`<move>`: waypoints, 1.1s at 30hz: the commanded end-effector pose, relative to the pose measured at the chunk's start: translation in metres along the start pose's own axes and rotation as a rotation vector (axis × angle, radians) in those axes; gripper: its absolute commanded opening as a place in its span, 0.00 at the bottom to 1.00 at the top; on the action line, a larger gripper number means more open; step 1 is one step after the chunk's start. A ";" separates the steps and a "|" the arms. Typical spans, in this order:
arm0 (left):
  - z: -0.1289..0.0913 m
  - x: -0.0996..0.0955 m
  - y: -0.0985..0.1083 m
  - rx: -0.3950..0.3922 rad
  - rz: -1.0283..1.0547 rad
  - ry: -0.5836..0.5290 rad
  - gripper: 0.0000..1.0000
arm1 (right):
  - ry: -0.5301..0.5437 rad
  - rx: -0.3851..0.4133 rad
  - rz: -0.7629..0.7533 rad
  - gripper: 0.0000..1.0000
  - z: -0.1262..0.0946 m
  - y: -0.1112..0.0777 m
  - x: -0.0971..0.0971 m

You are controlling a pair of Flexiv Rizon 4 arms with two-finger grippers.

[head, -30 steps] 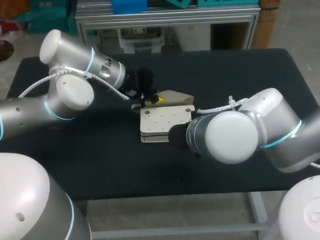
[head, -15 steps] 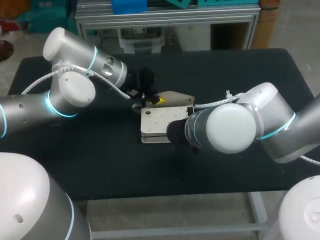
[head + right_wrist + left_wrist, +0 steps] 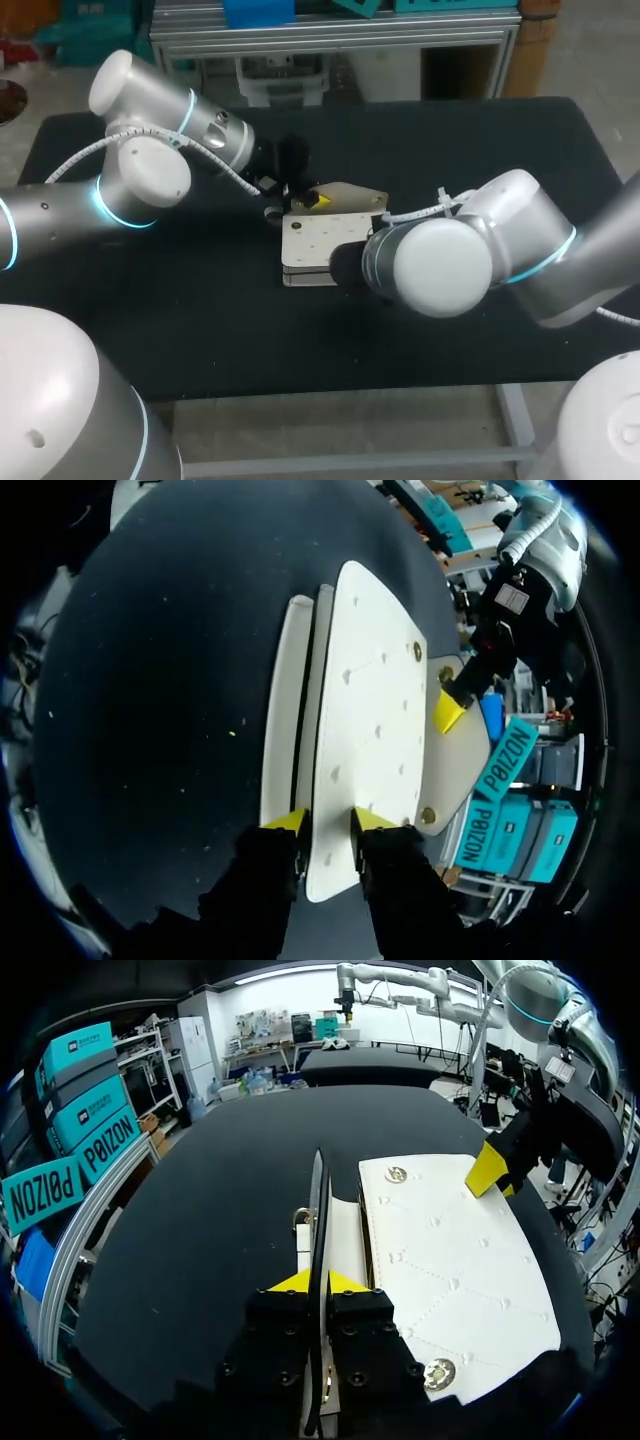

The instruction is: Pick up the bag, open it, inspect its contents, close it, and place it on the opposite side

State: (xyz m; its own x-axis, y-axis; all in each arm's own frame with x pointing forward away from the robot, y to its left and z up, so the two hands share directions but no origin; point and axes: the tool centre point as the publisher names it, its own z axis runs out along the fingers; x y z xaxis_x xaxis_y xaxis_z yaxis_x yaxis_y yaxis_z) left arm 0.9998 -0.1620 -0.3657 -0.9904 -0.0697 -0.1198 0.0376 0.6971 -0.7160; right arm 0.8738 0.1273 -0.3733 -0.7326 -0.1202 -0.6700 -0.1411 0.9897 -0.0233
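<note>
Plainly, left tool (image 3: 320, 1282) clamps the white bag and right tool (image 3: 328, 820) is closing on it.

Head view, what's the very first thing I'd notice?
The white bag jumps out, lying flat in the middle of the black table. Two grippers with bright yellow tips work on it from opposite sides. The left gripper pinches a thin edge at the far side, and the right gripper is closing on the body panel's right edge.

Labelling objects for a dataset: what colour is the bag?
The bag is cream white; the left wrist view shows it best.
</note>
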 end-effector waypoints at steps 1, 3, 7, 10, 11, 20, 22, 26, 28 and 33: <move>0.007 0.002 0.004 -0.001 0.000 0.007 0.00 | -0.152 -0.005 0.007 0.13 0.004 0.000 0.005; 0.007 0.002 0.004 -0.003 0.000 0.008 0.00 | -0.158 -0.003 0.011 0.00 0.005 -0.001 0.006; 0.007 0.004 0.004 -0.002 0.001 0.010 0.00 | -0.164 0.013 0.020 0.00 0.007 -0.002 0.007; 0.006 0.006 0.004 0.003 0.004 0.009 0.00 | -0.167 0.023 0.028 0.00 0.007 -0.002 0.007; 0.006 0.007 0.004 0.007 0.010 0.008 0.00 | -0.167 0.023 0.028 0.00 0.007 -0.002 0.007; 0.003 0.023 -0.001 0.015 0.081 -0.052 0.00 | -0.167 0.023 0.028 0.00 0.007 -0.002 0.007; 0.003 0.029 -0.002 0.009 0.096 -0.062 0.00 | -0.167 0.023 0.028 0.00 0.007 -0.002 0.007; 0.005 0.037 -0.003 -0.007 0.115 -0.084 0.00 | -0.167 0.023 0.028 0.00 0.007 -0.002 0.007; 0.006 0.040 -0.004 -0.001 0.114 -0.084 0.00 | -0.167 0.023 0.028 0.00 0.007 -0.002 0.007; 0.005 0.045 -0.006 0.018 0.129 -0.106 0.00 | -0.198 0.035 0.039 0.00 0.010 -0.002 0.009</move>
State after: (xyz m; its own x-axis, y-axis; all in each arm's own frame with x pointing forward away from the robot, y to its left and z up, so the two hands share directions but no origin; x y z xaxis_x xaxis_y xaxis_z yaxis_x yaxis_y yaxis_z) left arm 0.9635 -0.1719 -0.3623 -0.9645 -0.0383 -0.2612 0.1596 0.7036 -0.6925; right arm 0.8744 0.1250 -0.3788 -0.7280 -0.0816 -0.6807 -0.0936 0.9954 -0.0193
